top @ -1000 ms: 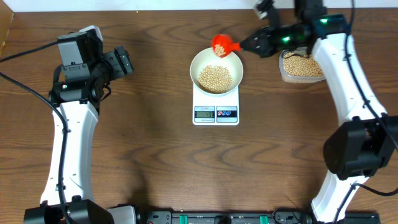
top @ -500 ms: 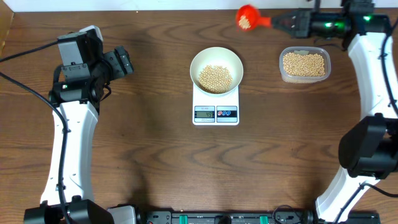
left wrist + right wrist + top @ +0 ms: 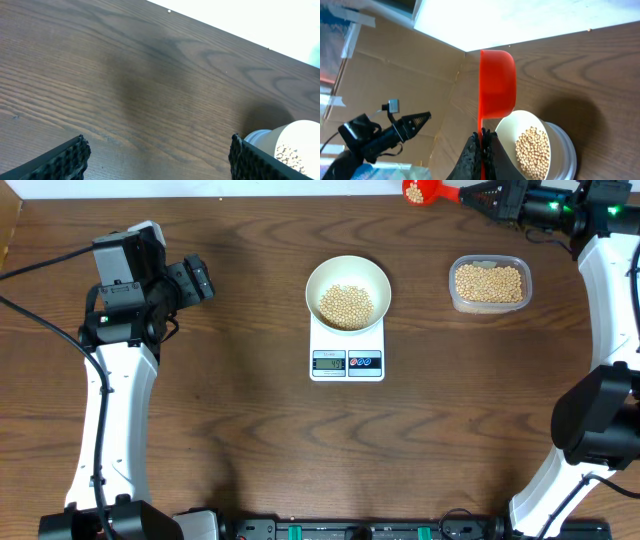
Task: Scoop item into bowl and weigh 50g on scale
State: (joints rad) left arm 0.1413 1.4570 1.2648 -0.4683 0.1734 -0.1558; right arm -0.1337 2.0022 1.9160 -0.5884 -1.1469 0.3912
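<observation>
The white bowl sits on the white scale at the table's middle, holding a heap of pale-tan beans. My right gripper is at the far right edge of the table, shut on the handle of a red scoop with a few beans in it. In the right wrist view the scoop sticks out ahead of the gripper, with the bowl below it. My left gripper stands open over bare wood at the left; the bowl's rim shows at its right.
A clear plastic tub full of beans stands right of the scale. The left arm's base column runs down the left side, the right arm down the right edge.
My right gripper has carried the red scoop from the bowl's rim up and right to the table's far edge. The left arm has not moved.
</observation>
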